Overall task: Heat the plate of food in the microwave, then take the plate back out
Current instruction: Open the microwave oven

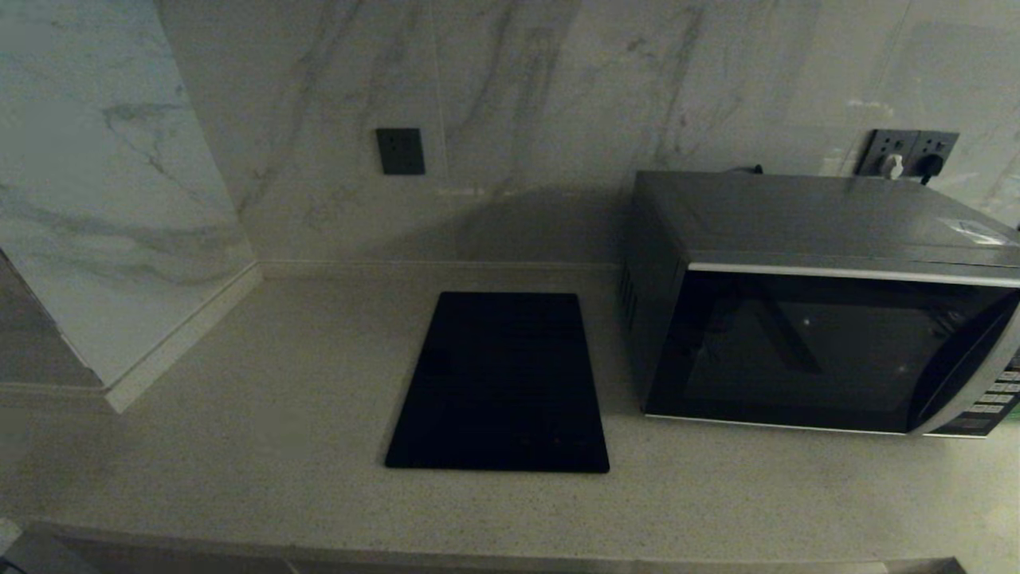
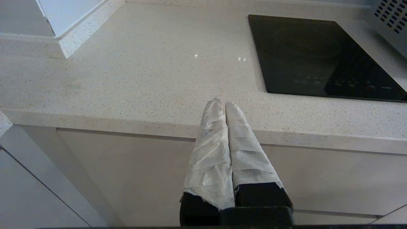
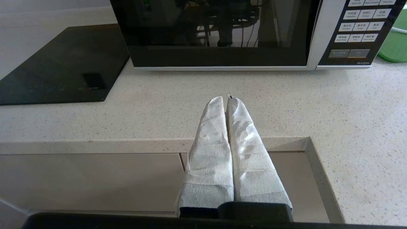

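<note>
The silver-grey microwave (image 1: pixel 821 319) stands at the right of the counter, its black glass door (image 3: pixel 219 28) closed and its keypad (image 3: pixel 361 30) at the far right. The plate of food is out of view. My left gripper (image 2: pixel 224 102) is shut and empty, hanging off the counter's front edge, left of the black slab. My right gripper (image 3: pixel 226 98) is shut and empty too, held in front of the microwave door near the counter's front edge. Both have white-wrapped fingers. Neither arm shows in the head view.
A flat black rectangular slab (image 1: pixel 502 383) lies on the speckled counter (image 1: pixel 279 414) left of the microwave. A green tray (image 3: pixel 396 47) peeks out to the right of the microwave. A marble wall block (image 1: pixel 111 239) juts out at the left. Wall sockets (image 1: pixel 908 155) sit behind the microwave.
</note>
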Motion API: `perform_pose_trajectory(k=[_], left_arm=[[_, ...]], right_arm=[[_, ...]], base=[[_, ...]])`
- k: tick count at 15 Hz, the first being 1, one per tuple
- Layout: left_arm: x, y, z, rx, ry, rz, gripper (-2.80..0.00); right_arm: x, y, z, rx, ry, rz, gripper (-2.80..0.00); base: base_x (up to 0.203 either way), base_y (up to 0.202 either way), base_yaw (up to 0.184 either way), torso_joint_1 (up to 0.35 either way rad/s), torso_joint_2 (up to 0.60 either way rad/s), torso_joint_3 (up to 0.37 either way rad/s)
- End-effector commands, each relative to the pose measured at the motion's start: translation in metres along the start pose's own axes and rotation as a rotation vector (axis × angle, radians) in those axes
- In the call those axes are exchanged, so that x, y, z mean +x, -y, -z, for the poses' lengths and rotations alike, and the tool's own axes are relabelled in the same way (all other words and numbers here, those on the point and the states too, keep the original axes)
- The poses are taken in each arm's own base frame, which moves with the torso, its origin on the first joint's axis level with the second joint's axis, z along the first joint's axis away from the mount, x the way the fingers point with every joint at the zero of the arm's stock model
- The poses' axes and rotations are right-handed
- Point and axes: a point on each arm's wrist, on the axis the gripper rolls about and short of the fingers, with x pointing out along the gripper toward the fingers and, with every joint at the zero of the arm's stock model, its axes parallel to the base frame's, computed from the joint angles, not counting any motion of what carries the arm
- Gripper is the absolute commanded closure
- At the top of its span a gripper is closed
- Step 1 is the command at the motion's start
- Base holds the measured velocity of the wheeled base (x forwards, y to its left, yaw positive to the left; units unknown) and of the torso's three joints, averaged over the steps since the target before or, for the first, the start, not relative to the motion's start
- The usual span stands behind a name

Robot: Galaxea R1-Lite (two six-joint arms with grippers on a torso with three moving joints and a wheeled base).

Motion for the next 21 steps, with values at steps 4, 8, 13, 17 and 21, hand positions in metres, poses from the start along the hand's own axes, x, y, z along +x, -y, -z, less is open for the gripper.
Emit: perform_pose_trajectory(k=[4, 8, 13, 17, 21], left_arm=[[0.0001, 0.0000, -0.0001, 0.000, 0.000, -0.001, 0.00], [0.0001, 0.0000, -0.0001, 0.000, 0.000, -0.001, 0.00], [0.0001, 0.0000, -0.0001, 0.000, 0.000, -0.001, 0.00], [0.0001, 0.0000, -0.0001, 0.000, -0.001, -0.001, 0.00], [0.0001, 0.0000, -0.0001, 0.000, 0.000, -0.001, 0.00]], right_arm=[[0.0002, 0.0000, 0.0004, 0.001, -0.003, -0.001, 0.00], [0.0002, 0.0001, 0.0004, 0.001, -0.003, 0.000, 0.00], [0.0002, 0.0000, 0.0004, 0.001, -0.003, -0.001, 0.00], [0.0002, 0.0001, 0.0004, 0.001, -0.003, 0.000, 0.00], [0.0002, 0.0001, 0.0004, 0.001, -0.003, 0.000, 0.00]], base=[[0.000, 0.000, 0.000, 0.000, 0.00, 0.000], [0.000, 0.000, 0.000, 0.000, 0.00, 0.000], [0.000, 0.000, 0.000, 0.000, 0.00, 0.000], [0.000, 0.000, 0.000, 0.000, 0.00, 0.000], [0.000, 0.000, 0.000, 0.000, 0.00, 0.000]])
